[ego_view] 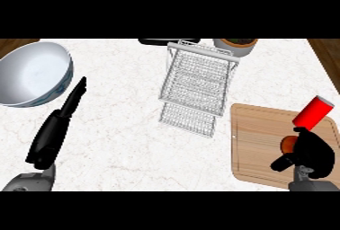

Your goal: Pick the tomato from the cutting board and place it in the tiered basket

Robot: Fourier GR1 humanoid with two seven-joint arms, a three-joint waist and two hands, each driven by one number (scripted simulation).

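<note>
The orange-red tomato point(288, 144) lies on the wooden cutting board point(256, 139) at the right; only its left part shows. My right hand point(315, 153) hangs just right of it and partly over it, open, with the thumb sticking out to the lower left below the tomato. The white wire tiered basket point(196, 85) stands at the middle back of the counter, left of the board. My left hand point(51, 134) rests open at the lower left, its straight fingers pointing up towards the bowl.
A red cylinder point(313, 112) stands tilted on the board's far right corner, just above my right hand. A large white bowl point(32, 74) sits at the back left. A potted plant point(236, 45) and a dark object point(166, 41) line the back edge.
</note>
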